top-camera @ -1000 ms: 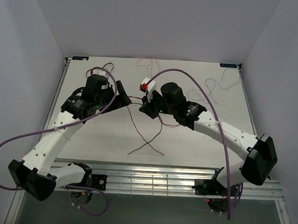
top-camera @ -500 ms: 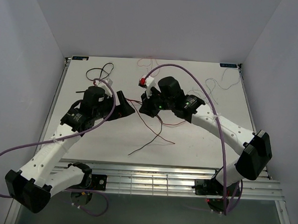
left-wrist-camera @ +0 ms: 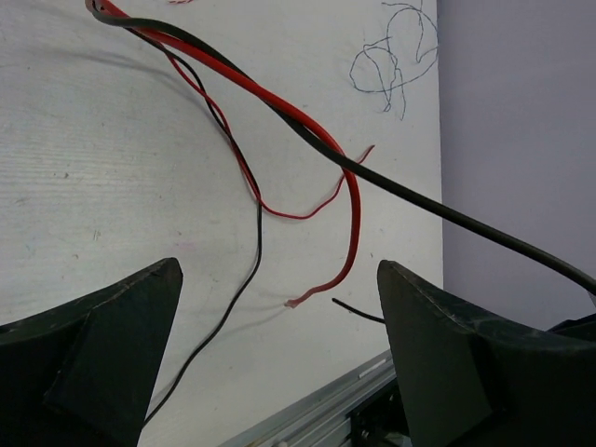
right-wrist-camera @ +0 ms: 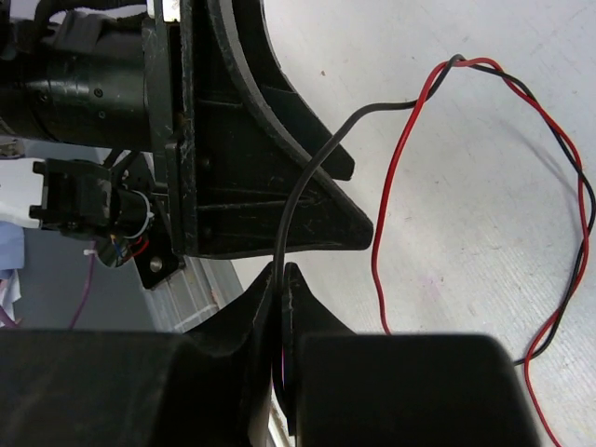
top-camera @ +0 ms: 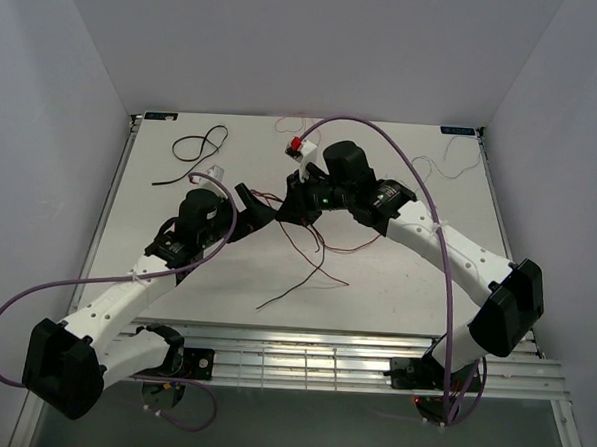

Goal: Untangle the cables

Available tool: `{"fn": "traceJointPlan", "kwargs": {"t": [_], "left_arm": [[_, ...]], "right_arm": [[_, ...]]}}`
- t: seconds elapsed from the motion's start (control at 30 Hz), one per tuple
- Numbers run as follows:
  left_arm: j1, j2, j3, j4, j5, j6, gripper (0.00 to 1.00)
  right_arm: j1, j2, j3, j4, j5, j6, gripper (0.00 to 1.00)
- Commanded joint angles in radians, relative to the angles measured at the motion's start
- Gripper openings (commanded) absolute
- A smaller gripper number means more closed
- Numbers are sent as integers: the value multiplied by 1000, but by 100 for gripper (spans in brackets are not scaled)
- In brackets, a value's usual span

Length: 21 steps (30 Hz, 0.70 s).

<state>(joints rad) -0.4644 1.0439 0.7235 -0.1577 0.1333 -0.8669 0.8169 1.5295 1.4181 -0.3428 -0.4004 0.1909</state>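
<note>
A red wire [top-camera: 300,242] and a black wire [top-camera: 301,280], twisted together, trail across the middle of the table. My right gripper [top-camera: 295,207] is shut on the black wire [right-wrist-camera: 307,177], which rises from its tips [right-wrist-camera: 282,279]; the red wire [right-wrist-camera: 391,186] hangs beside it. My left gripper [top-camera: 257,207] is open and empty, its tips close to the right gripper. In the left wrist view the red wire [left-wrist-camera: 349,205] and black wire [left-wrist-camera: 256,233] lie beyond the spread fingers [left-wrist-camera: 438,354]. A second black strand [left-wrist-camera: 419,200] crosses in the air.
A separate black cable [top-camera: 197,146] curls at the far left. Pale thin wires [top-camera: 441,173] lie at the far right, also in the left wrist view [left-wrist-camera: 396,56]. A pinkish wire [top-camera: 292,125] sits at the far edge. The table's metal rail [top-camera: 301,359] is in front.
My left arm has swung right and nearer, bringing its gripper close to the right one. My right gripper has barely moved.
</note>
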Motion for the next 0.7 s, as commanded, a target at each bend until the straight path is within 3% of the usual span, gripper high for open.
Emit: {"fn": "traceJointPlan", "kwargs": {"t": [0.0,0.33,0.37,0.4,0.47,0.5,0.53,0.67], "left_arm": [[-6,-28,-51,207,-41,-35,98],[-33,110,1,297,-96,20,95],[-34,119,8,300,-119,22,90],[-39,146,17,302,-162,22,71],[-39,171,30,299,-182,16,48],[-39,186,43,294,-193,16,19],[-39,188,48,285,-193,17,3],[-40,145,67,172,-241,34,0]], "right_arm": [[-13,12,64,16,-58,68,8],[-16,34,104,19,-98,94,8],[-18,29,99,27,-92,97,8],[-18,24,94,34,-89,99,8],[-27,14,84,48,-77,108,8],[-35,3,81,66,-78,119,8],[-56,-3,74,77,-74,125,8],[-163,-45,28,155,6,154,8]]}}
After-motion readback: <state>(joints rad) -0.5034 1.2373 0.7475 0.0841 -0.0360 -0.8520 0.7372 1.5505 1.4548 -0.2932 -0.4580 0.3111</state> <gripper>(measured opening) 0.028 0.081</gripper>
